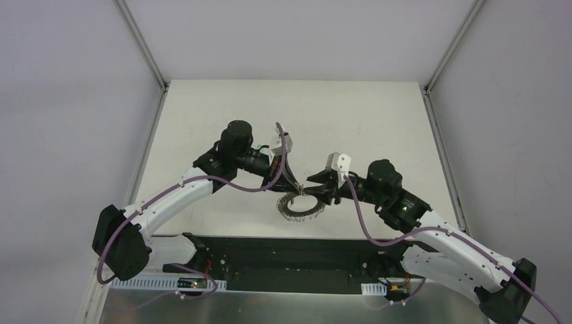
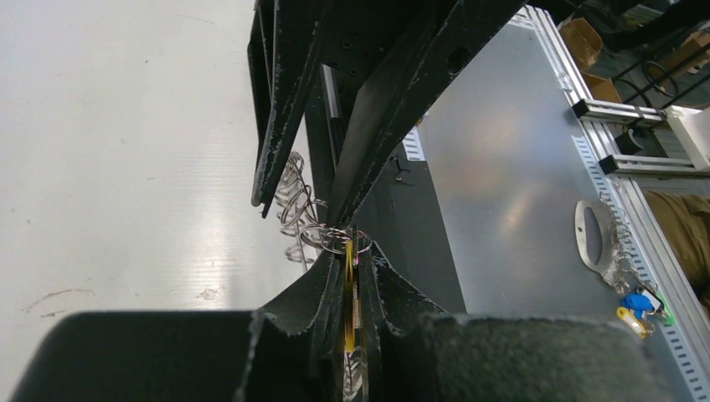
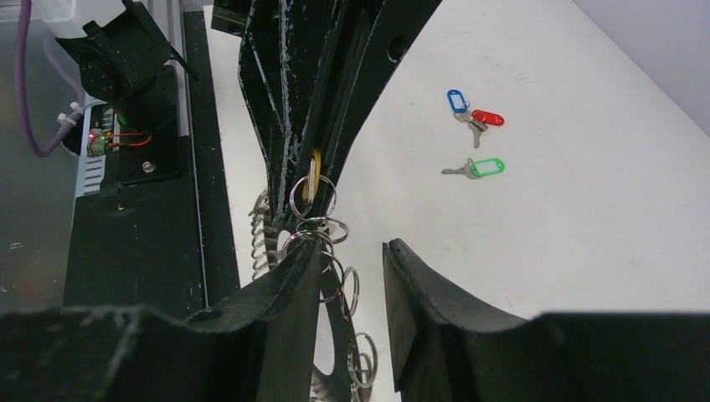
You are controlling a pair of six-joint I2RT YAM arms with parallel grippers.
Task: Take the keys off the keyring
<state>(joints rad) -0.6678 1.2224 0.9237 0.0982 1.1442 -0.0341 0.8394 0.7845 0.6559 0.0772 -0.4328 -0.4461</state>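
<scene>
Key with yellow tag (image 2: 348, 311) is clamped in left gripper (image 2: 352, 275), just left of part-open right gripper (image 3: 352, 280) astride frilly silver keyring (image 1: 300, 215).

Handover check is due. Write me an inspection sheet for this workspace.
Surface: white table, faint marks.
Job's things: keyring between both grippers; yellow-tagged key at its loops; blue-tagged key, red-tagged key, green-tagged key loose on the table.
Clutter: second ring with tagged keys on the metal shelf.
Grippers: left gripper shut on yellow-tagged key; right gripper open at the keyring's loops.
Cables: purple cables along both arms.
Surroundings: grey walls.
</scene>
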